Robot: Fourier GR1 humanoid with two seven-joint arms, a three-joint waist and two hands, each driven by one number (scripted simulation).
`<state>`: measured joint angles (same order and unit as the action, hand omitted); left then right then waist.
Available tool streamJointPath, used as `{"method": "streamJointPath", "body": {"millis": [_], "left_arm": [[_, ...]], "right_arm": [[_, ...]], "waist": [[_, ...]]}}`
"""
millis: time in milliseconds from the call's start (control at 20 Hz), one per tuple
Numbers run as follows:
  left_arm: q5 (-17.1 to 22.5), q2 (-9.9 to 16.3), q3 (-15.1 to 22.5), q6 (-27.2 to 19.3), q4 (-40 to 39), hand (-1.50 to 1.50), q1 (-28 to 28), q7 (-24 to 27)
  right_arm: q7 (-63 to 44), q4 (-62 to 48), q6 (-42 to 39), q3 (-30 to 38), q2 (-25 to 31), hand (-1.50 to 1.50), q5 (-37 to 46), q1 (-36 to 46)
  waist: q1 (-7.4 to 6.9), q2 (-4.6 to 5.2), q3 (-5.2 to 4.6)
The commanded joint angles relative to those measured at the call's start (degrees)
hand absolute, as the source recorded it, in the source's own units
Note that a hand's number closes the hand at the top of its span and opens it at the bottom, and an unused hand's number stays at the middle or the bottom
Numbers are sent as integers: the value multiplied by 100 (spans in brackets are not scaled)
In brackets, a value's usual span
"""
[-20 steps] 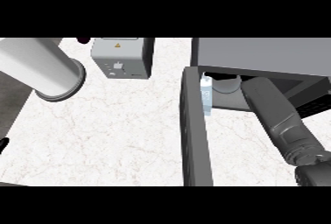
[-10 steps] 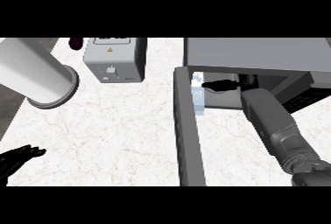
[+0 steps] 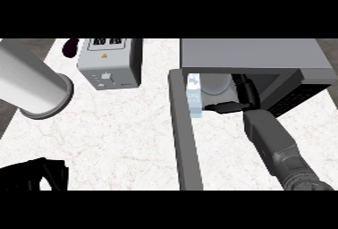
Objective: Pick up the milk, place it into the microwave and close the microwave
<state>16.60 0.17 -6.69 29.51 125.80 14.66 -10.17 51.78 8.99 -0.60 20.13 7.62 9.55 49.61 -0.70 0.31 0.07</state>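
Note:
The milk (image 3: 193, 96), a pale blue and white carton, stands upright at the left edge of the microwave's (image 3: 254, 53) opening, just beside the hinge of the open door (image 3: 187, 147). My right hand (image 3: 229, 107) is inside the opening to the carton's right. Its thumb points left at the carton with a small gap showing, and its fingers (image 3: 245, 88) stretch straight into the cavity, so the hand is open and not curled round the milk. My left hand (image 3: 31, 175) shows at the lower left corner, relaxed and holding nothing.
A grey toaster (image 3: 109, 62) stands at the back, left of the microwave. A large grey cylinder (image 3: 30, 85) lies at the far left, with a dark purple object (image 3: 70, 47) behind it. White marble counter (image 3: 119, 134) lies between the door and my left hand.
The view has shifted, and the microwave and carton now sit further left, nearer the middle. My right hand has drawn slightly away from the carton. My left hand has risen further into view.

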Motion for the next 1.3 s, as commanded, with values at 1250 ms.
{"method": "streamJointPath", "body": {"millis": [1250], "left_arm": [[-2648, -17, 3352, -1600, -3318, 150, -2139, 1000]], "right_arm": [[-248, 5172, -1709, -752, 403, -150, -745, -5053]], "waist": [[339, -55, -21]]}}
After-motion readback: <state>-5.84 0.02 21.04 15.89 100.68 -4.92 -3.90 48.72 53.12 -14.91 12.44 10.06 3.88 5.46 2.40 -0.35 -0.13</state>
